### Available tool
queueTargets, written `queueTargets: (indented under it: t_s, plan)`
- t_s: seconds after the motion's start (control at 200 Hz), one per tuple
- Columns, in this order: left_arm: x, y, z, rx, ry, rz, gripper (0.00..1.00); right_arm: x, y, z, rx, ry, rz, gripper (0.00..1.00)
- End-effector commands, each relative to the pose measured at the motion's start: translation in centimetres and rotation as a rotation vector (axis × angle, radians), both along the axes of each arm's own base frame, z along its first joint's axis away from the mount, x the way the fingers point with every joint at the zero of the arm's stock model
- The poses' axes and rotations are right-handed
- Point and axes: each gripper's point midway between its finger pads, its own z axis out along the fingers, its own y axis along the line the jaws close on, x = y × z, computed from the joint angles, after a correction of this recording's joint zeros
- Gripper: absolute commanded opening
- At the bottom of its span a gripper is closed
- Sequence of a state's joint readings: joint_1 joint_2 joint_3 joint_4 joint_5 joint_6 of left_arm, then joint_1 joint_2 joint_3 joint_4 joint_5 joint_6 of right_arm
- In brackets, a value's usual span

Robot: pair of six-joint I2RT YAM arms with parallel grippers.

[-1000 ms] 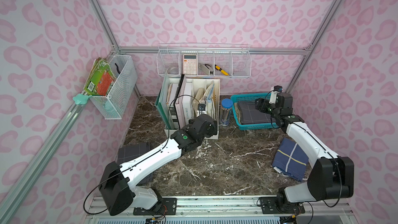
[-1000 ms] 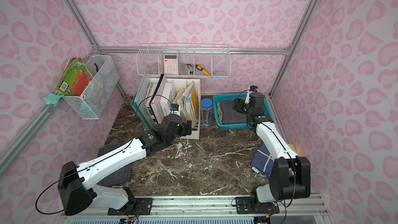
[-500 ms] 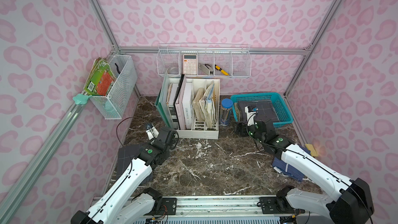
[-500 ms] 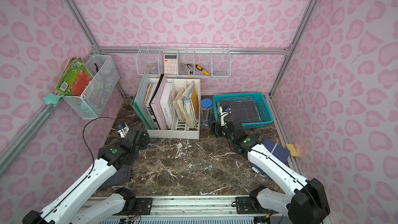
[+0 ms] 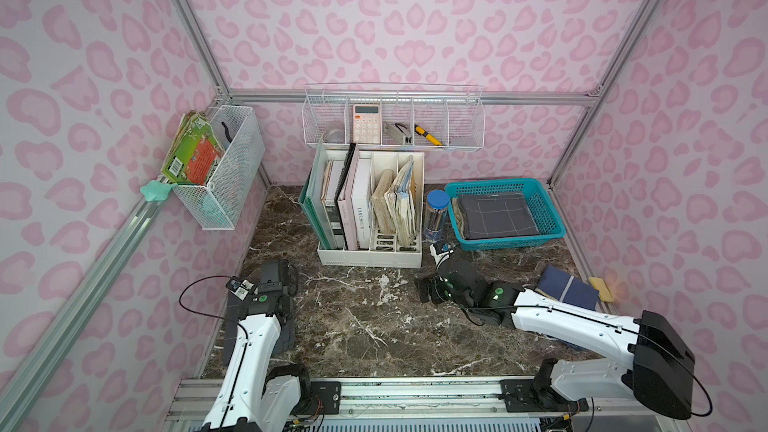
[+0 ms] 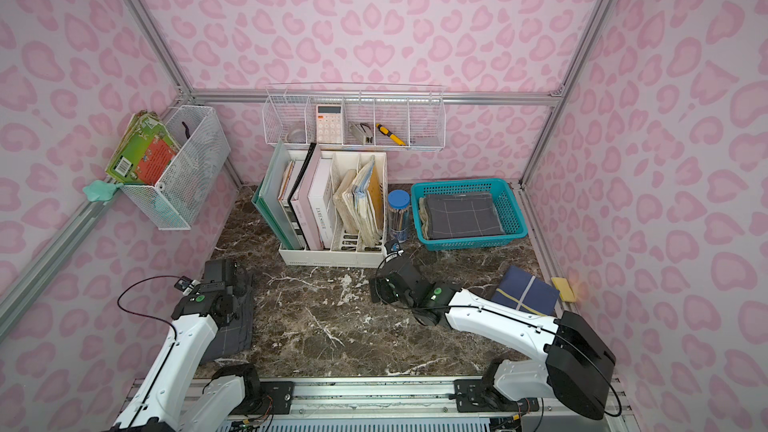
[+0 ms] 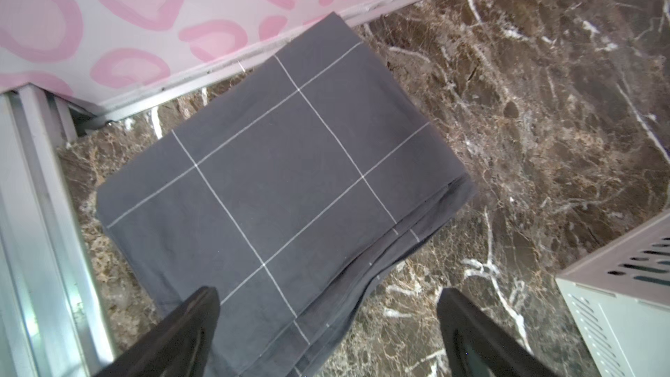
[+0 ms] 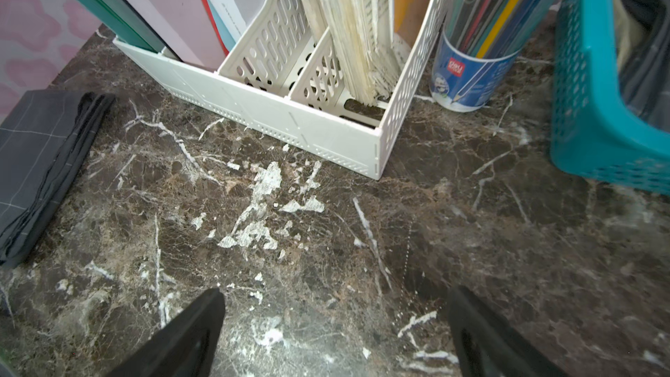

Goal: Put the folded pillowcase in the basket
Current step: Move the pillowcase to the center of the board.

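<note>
The teal basket (image 5: 552,209) (image 6: 515,209) (image 8: 587,96) stands at the back right. In it lies a folded dark grey pillowcase with a white grid (image 5: 496,216) (image 6: 461,216), on top of a beige cloth. A second grey grid pillowcase (image 7: 282,175) (image 6: 237,326) (image 8: 36,154) lies flat on the marble by the left wall. My left gripper (image 7: 326,306) (image 5: 276,274) hangs open over its right side and holds nothing. My right gripper (image 8: 333,306) (image 5: 426,290) is open over bare marble at the table's middle, pointing left.
A white file organiser (image 5: 370,209) full of books stands at the back centre, with a blue-lidded pencil tub (image 5: 435,216) beside it. A navy folded cloth (image 5: 567,288) and a yellow sponge (image 5: 600,288) lie by the right wall. White wire baskets (image 5: 392,118) hang on the walls.
The right arm has pulled back from the basket to the table's middle. The left arm has swung from the organiser to the left wall, over the grey pillowcase there.
</note>
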State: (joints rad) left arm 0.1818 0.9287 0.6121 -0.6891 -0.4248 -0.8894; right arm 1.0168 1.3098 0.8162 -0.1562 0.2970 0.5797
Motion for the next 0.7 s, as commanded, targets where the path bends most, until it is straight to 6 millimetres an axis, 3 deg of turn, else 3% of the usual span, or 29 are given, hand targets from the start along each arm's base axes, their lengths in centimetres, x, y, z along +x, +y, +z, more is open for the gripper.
queueTargets:
  t_s: [0.0, 0.235, 0.38, 0.695]
  plan:
    - [1.2, 0.1, -1.5, -0.078, -0.034, 0.011, 0.99, -0.5, 0.0, -0.6, -0.010, 0.006, -0.031, 0.98]
    - [2.5, -0.6, -4.1, -0.230, -0.025, 0.007, 0.99, -1.2, -0.6, -1.6, -0.060, 0.016, -0.049, 0.98]
    - [3.6, -3.2, -5.3, -0.397, -0.064, -0.020, 0.99, -0.9, -1.7, -1.3, -0.082, -0.002, -0.092, 0.98]
    - [3.1, -5.3, -7.6, -0.525, -0.064, -0.008, 0.99, -0.4, -3.6, -0.5, -0.117, -0.047, -0.159, 0.98]
